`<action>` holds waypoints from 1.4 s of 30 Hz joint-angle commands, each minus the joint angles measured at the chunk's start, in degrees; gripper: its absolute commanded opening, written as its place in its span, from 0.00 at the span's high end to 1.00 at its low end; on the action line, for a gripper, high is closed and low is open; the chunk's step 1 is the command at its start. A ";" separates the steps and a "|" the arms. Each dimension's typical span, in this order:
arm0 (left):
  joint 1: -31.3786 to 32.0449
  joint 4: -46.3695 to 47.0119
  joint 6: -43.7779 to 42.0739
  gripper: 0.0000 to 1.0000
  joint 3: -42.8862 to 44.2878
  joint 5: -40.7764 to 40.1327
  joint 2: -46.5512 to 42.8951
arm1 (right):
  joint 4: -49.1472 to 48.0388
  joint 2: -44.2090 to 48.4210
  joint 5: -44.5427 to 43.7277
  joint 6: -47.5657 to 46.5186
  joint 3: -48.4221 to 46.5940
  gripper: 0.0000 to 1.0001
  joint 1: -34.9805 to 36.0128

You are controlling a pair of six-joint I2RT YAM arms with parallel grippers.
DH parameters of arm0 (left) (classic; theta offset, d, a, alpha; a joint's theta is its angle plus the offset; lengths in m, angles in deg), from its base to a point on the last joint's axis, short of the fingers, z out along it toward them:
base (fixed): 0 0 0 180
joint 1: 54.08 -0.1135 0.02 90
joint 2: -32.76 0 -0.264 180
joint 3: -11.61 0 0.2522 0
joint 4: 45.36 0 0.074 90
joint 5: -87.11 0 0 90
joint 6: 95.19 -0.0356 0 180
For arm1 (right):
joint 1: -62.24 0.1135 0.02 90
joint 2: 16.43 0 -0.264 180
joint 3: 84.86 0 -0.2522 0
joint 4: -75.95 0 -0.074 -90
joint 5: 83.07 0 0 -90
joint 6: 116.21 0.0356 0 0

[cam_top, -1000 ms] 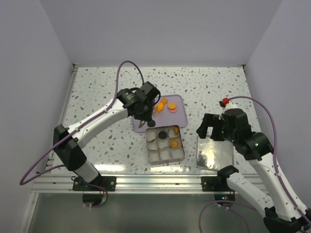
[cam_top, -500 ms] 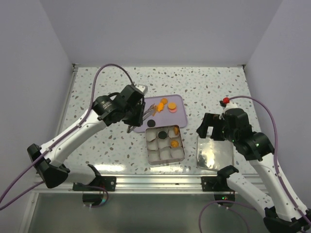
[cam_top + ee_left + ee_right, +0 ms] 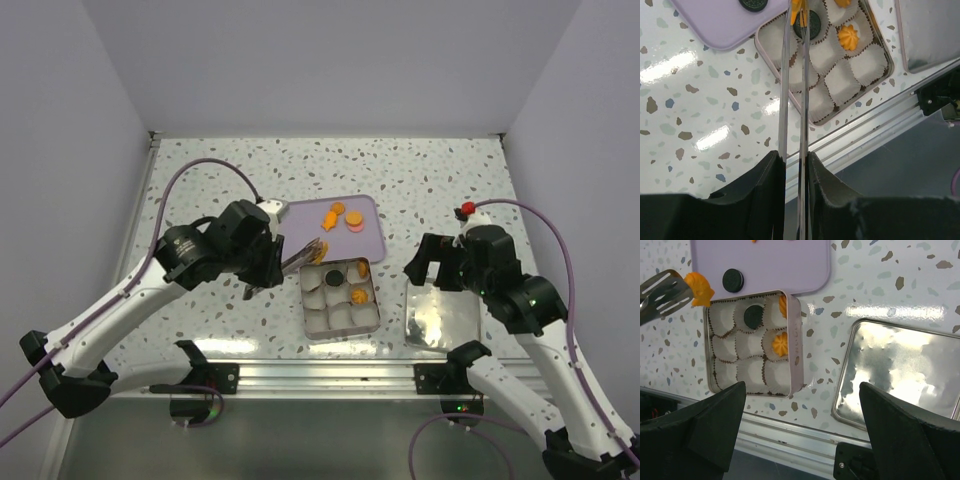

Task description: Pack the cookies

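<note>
So, the left fingers (image 3: 660,287) grip long slotted metal tongs, their tips clamped on one orange cookie (image 3: 699,288), held near the far left corner of the square tin (image 3: 796,340). Inside the tin, among white paper cups (image 3: 775,375), sit a black cookie (image 3: 754,315) and two orange cookies (image 3: 781,344). A second black one (image 3: 733,280) lies on the lilac tray (image 3: 790,265), as does a pink cookie (image 3: 354,222). The right fingers (image 3: 705,425) stand wide apart, holding nothing, above the tabletop (image 3: 820,370) between the tin and a shiny metal lid (image 3: 895,375).

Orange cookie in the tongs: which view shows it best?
Right wrist: the orange cookie shows whole at the tip of the tongs. Left wrist shows only an orange sliver between the blades; top external, a small speck.
</note>
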 commanded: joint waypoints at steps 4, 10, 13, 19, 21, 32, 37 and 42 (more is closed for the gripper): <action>4.25 -0.74 1.55 1.00 -1.66 -1.22 -0.71 | -1.17 1.00 1.45 1.50 -0.73 0.01 0.38; 7.07 -2.23 4.63 1.00 -3.24 -5.61 -1.06 | -0.20 1.97 1.28 1.76 -0.64 0.01 0.38; 7.16 -2.59 5.68 1.00 -3.86 -7.55 -1.32 | 0.15 2.32 1.01 1.67 -0.56 0.01 0.30; 7.16 -2.76 7.18 1.00 -4.91 -10.71 -1.58 | 0.50 2.32 0.84 1.24 -0.82 0.01 0.38; 7.16 -2.24 7.27 1.00 -5.26 -10.72 -1.50 | 0.51 2.15 0.75 1.06 -0.91 0.01 0.38; 7.16 -0.30 6.65 0.95 -6.14 -8.96 -1.49 | 0.59 1.79 0.57 0.62 -0.56 0.01 0.29; 7.16 1.54 5.78 0.91 -7.11 -6.76 -1.85 | 0.24 1.79 0.57 0.71 -0.20 0.01 0.38; 7.16 1.55 5.25 0.75 -7.29 -5.71 -1.93 | 0.15 1.88 0.40 0.79 0.15 0.01 0.38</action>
